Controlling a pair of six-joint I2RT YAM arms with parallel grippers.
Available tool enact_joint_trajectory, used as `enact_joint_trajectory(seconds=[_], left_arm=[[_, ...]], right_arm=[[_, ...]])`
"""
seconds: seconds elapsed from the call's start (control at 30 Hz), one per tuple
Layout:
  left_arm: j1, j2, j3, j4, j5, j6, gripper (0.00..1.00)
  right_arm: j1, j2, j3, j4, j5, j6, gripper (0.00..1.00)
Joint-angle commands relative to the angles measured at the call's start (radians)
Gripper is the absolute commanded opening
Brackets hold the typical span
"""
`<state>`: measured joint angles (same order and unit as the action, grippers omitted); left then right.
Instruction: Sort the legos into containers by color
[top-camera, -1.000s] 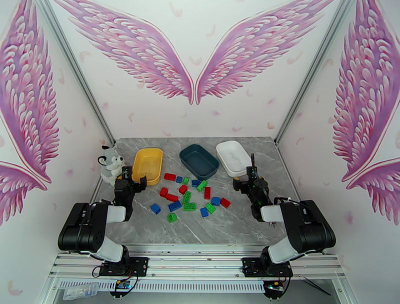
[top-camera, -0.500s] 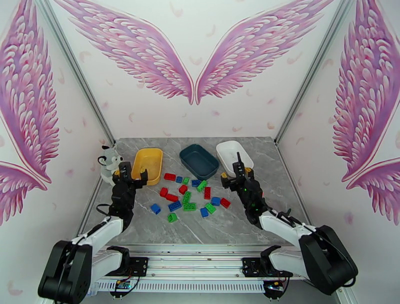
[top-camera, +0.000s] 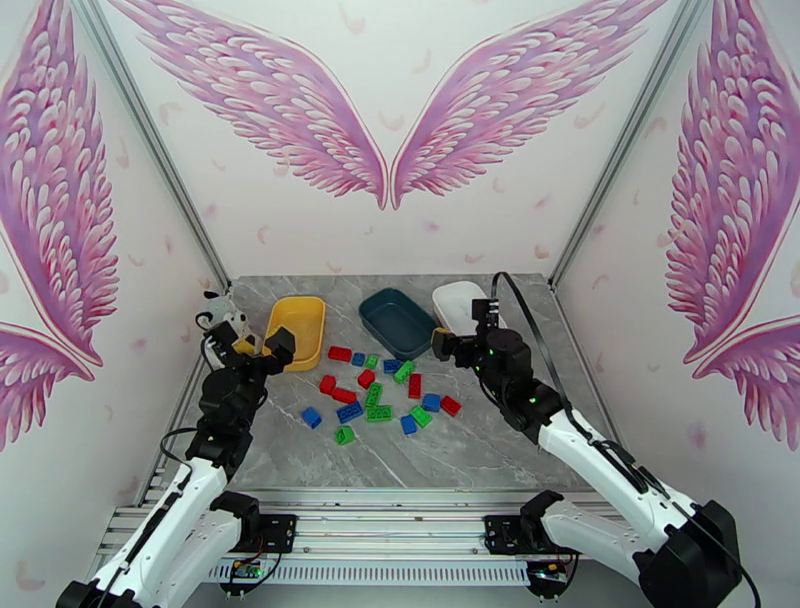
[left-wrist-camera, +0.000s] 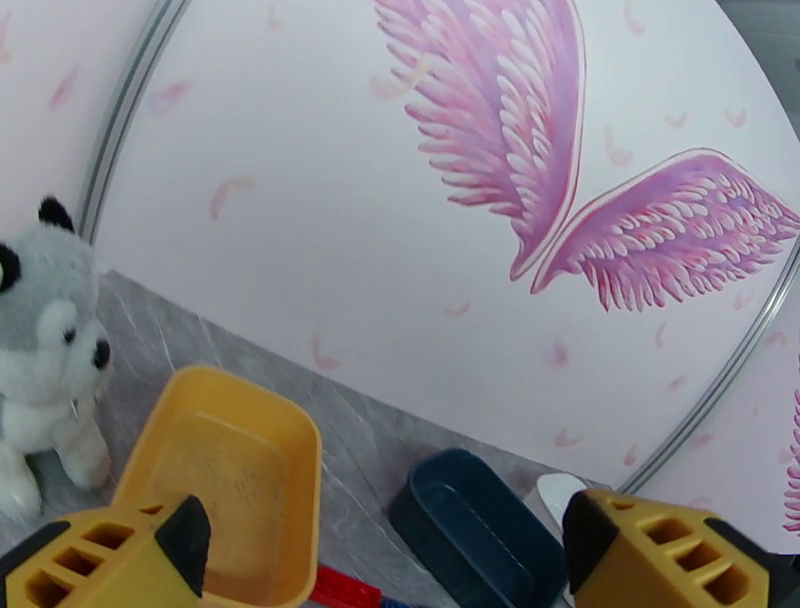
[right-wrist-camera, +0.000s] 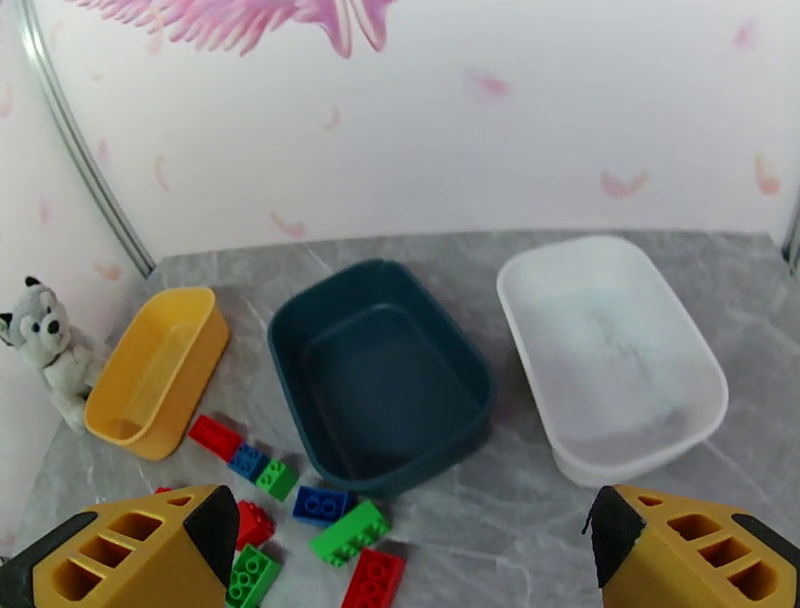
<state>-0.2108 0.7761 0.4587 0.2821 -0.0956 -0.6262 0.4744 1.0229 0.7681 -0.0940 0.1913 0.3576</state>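
Though the arms overlap parts of it, the grey marbled table (top-camera: 450, 450) lies flat. White tray (right-wrist-camera: 610, 350), partly hidden behind the right arm from above, dark teal tray (right-wrist-camera: 380, 400) and yellow tray (right-wrist-camera: 160, 370): smooth rounded rectangles, all empty. Plush husky (left-wrist-camera: 40, 330): cut off at the left wrist frame edge. Studded legos (right-wrist-camera: 348, 530) lie loose before the trays. Left gripper (left-wrist-camera: 385, 525) and right gripper (right-wrist-camera: 407, 530): spread wide, holding nothing.

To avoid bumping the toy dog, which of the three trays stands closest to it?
The yellow tray, leftmost; the husky toy sits beside it, the teal tray and white tray farther right.
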Motion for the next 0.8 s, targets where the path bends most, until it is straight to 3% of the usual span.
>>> enact_joint_trajectory(seconds=[0.0, 0.07, 0.17, 0.27, 0.4, 0.53, 0.6, 0.63, 0.77], left_arm=[[-0.006, -0.01, 0.046, -0.142, 0.126, -0.118, 0.99], [-0.018, -0.035, 0.054, -0.193, 0.103, -0.166, 0.99], [-0.045, -0.076, -0.015, -0.099, 0.108, -0.17, 0.99], [-0.053, -0.093, -0.106, 0.104, 0.184, -0.193, 0.99], [-0.05, -0.113, -0.112, 0.169, 0.315, -0.154, 0.99], [-0.053, -0.112, -0.009, -0.054, 0.286, -0.081, 0.99], [-0.053, -0.097, -0.012, -0.045, 0.29, -0.084, 0.99], [-0.052, -0.086, -0.01, -0.055, 0.292, -0.081, 0.99], [-0.055, -0.029, 0.033, -0.146, 0.284, -0.086, 0.99]], right_arm=[[-0.012, -0.084, -0.04, -0.095, 0.007, 0.149, 0.99], [-0.013, -0.085, -0.004, -0.154, 0.004, 0.136, 0.99], [-0.013, -0.08, 0.016, -0.18, 0.005, 0.117, 0.99], [-0.011, -0.063, 0.014, -0.167, -0.014, 0.128, 0.99], [-0.01, 0.003, 0.024, -0.144, -0.104, 0.107, 0.99], [0.023, 0.128, 0.126, -0.237, -0.159, 0.059, 0.92], [0.045, 0.17, 0.144, -0.243, -0.16, 0.056, 0.92], [0.055, 0.198, 0.158, -0.248, -0.171, 0.053, 0.99], [0.09, 0.321, 0.235, -0.301, -0.213, 0.043, 0.98]])
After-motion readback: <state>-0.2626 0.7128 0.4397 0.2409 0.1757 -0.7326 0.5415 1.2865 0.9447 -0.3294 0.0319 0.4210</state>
